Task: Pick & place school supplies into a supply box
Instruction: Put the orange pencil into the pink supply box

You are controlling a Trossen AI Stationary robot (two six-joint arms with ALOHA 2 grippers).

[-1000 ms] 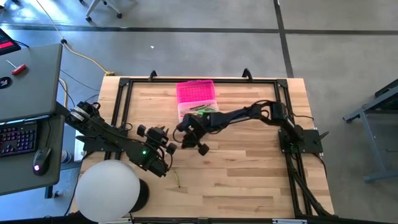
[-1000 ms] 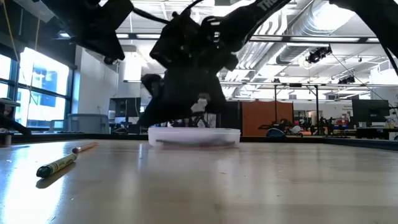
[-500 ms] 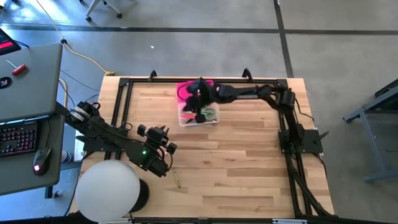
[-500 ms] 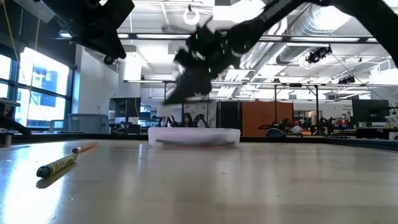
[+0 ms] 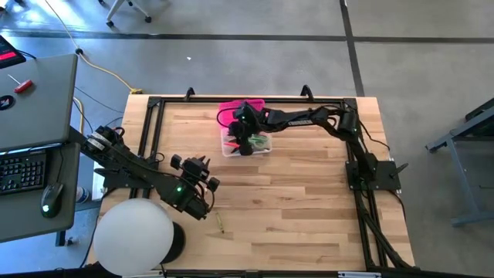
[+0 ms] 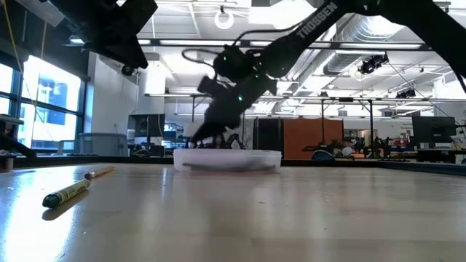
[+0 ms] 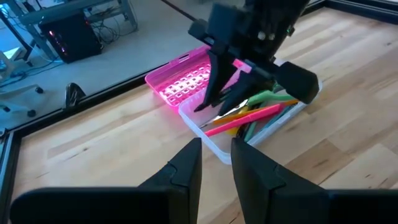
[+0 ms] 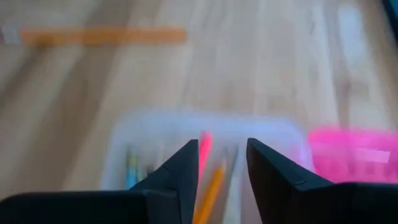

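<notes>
The supply box stands open at the table's far middle, its pink lid laid back and its clear base holding several pens and pencils. A pink pen lies on top, one end over the base's rim. My right gripper hangs open just above the base, fingers pointing down into it. At the near left my left gripper hovers above the table with a narrow gap between its fingers and nothing in it. A green marker lies flat on the table near the front edge.
Black frame rails run along the table's left, far and right edges. A white round object sits at the near left corner. A desk with a keyboard stands beyond the left edge. Bare wood lies between the box and the front edge.
My right gripper has swung from the table's middle toward the far edge and now hangs over the supply box's clear base, a little lower than half a second ago. My left gripper and the green marker have stayed where they were.
</notes>
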